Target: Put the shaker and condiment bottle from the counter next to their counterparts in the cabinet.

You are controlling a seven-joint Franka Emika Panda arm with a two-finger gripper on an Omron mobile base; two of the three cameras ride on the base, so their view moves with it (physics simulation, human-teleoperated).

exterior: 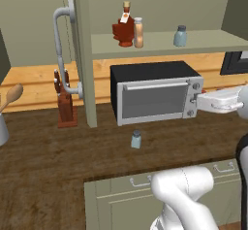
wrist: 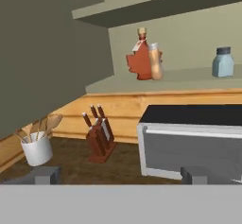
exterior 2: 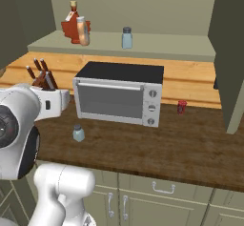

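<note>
A small blue-grey shaker (exterior: 136,139) (exterior 2: 78,133) stands on the dark wood counter (exterior: 48,161) in front of the toaster oven. On the shelf of the cabinet (exterior: 160,47), the peach condiment bottle (exterior: 138,32) (wrist: 155,61) stands upright against the dark red maple-leaf bottle (exterior: 124,27) (wrist: 140,60). A twin shaker (exterior: 180,36) (wrist: 222,62) sits farther right on that shelf. My gripper (wrist: 120,175) is open and empty, held back from the shelf at about toaster-oven height. Its hand faces the shelf.
A silver toaster oven (exterior: 155,92) with a black top fills the counter under the shelf. A knife block (exterior: 65,105) and a white utensil crock (wrist: 37,147) stand left of it. The cabinet door (exterior: 82,54) hangs open. A small red cup (exterior 2: 181,107) sits right of the oven.
</note>
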